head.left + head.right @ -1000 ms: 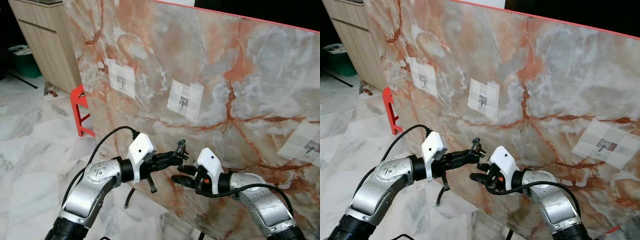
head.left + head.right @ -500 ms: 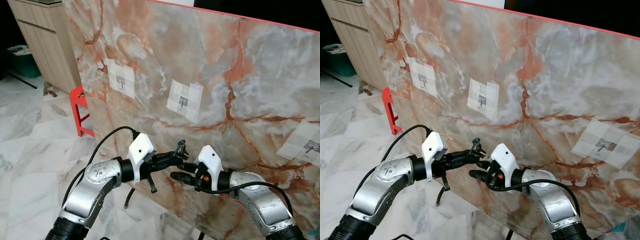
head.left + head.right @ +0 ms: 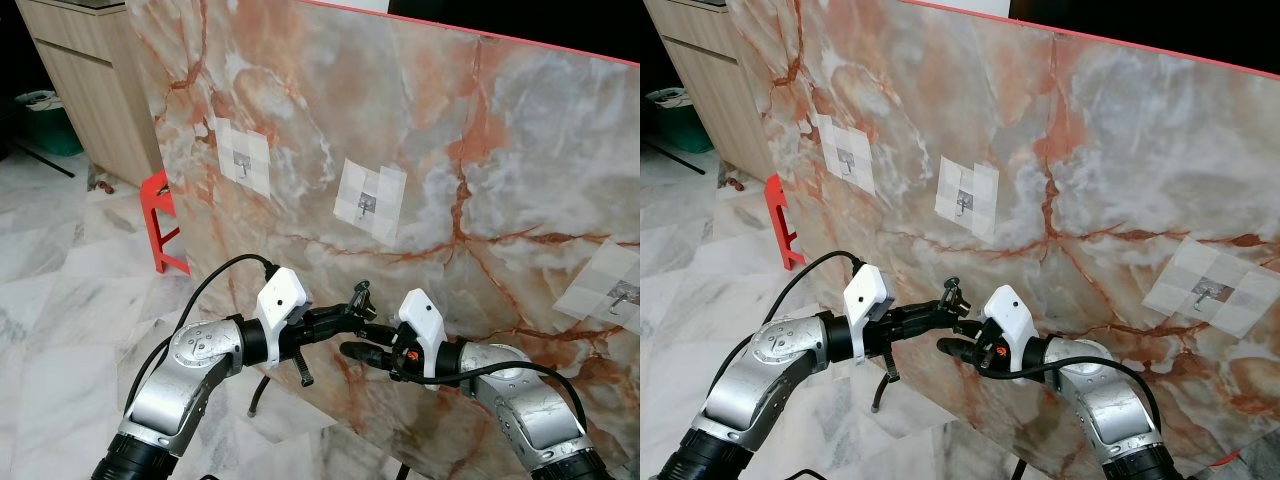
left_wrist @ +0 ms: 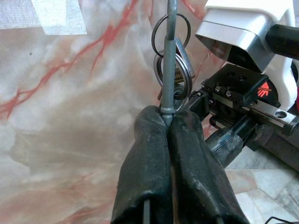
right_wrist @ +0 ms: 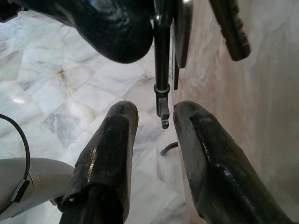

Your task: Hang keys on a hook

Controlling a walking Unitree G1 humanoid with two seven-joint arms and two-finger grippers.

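The left gripper (image 3: 352,312) holds the keys (image 3: 362,291) in front of the marble-pattern board (image 3: 420,120). The right gripper (image 3: 358,341) is just beside it. 3 hooks on taped patches are visible; the middle hook (image 3: 366,205) is above the keys.

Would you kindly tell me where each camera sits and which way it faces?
Eye views: on the head, looking down at the marble board, both arms showing.
Left wrist view: along the left hand, shut on the keys.
Right wrist view: along the right hand, fingers open below the keys.
Shared: keys and left hand appear in all views.
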